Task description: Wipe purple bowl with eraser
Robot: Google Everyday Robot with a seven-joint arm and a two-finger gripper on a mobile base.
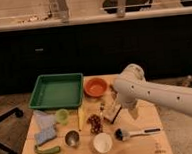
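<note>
The eraser (111, 113), a small pale-topped block with dark sides, lies tilted on the wooden table (145, 145), just below the orange bowl (96, 86). My white arm (140, 90) reaches in from the right and bends down over the table's middle right. It hides the purple bowl. The gripper (133, 112) hangs at the arm's lower end, just right of the eraser and well above the table. It is open with nothing in it.
A green tray (56, 90) fills the back left. In front lie a blue-grey sponge (45, 135), a green cup (62, 115), a metal cup (72, 138), a white cup (102, 142), a brown snack bag (95, 122) and a black-headed brush (129, 134).
</note>
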